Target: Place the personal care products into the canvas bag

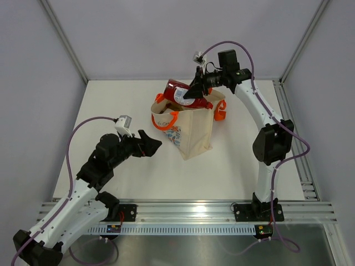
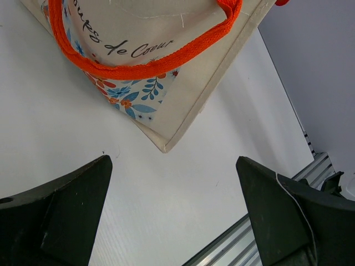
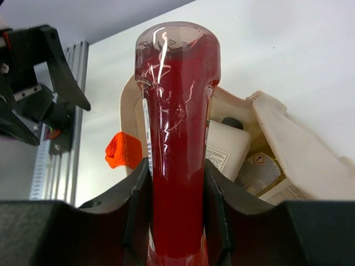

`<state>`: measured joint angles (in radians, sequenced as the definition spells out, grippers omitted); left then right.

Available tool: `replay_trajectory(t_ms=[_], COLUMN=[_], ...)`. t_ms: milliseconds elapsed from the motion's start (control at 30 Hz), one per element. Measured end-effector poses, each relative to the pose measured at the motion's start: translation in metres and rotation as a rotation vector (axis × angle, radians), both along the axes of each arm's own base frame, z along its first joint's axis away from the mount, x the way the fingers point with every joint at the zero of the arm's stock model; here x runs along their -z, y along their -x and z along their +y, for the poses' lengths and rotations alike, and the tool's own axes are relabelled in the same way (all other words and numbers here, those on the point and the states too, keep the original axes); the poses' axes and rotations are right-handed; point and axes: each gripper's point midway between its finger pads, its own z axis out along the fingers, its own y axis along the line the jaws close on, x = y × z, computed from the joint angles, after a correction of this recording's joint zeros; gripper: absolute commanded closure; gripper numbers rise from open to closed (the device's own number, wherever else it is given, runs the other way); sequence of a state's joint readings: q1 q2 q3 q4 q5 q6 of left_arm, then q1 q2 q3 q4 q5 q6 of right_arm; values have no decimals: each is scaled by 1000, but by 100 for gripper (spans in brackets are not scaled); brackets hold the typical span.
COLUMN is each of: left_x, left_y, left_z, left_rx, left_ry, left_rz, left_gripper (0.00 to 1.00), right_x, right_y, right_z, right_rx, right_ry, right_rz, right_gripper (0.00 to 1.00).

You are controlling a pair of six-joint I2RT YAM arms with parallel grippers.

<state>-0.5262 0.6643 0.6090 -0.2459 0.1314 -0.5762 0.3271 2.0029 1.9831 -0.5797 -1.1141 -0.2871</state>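
Counted: canvas bag (image 1: pixel 194 133) ×1; red bottle (image 3: pixel 177 138) ×1; pale bottle (image 3: pixel 227 145) ×1; labelled bottle (image 3: pixel 260 173) ×1; grippers ×2: left gripper (image 2: pixel 173 166), right gripper (image 3: pixel 177 163).

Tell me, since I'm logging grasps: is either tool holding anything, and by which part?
The right tool pinches the red bottle across its narrower section. The left tool is open, holding nothing.

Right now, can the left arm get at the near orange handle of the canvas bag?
Probably yes: the open left gripper faces the orange handle of the canvas bag, with only bare table between them.
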Motion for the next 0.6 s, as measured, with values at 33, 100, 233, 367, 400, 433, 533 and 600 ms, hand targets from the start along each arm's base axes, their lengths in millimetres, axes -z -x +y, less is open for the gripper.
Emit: replay_trajectory(t_ms=[33,100,233,367,400,433,533,600], left_x=[0,-1,-5,-9,-8,-7,-1,-1], left_y=[0,0,2,1,1,0,-1,-2], left_z=[0,0,1,1,1,0,0,-1], left_rx=[0,0,-1,-1,0,0,3,4], left_ry=[1,2,11,17,15,11,-5,-11], left_rz=[-1,-3,-18,-30,-29,-27,-11,-10], left_gripper=[1,1,1,1,1,1,1,1], right_x=[-3,-6,-2,14,21,27,48,57], right_y=[1,3,8,6,7,7,13,18], right_z=[-1,-4,-12,-16,-14,-12,1,13], right_rx=[-12,-33,-72,-108,-118,-128,-174,-202], right_ry=[9,31,100,224,260,290,378,413], right_rz=[-30,-82,-172,-274,-294,-309,-352,-372], right_gripper=[100,100,100,98,96,85,62,55])
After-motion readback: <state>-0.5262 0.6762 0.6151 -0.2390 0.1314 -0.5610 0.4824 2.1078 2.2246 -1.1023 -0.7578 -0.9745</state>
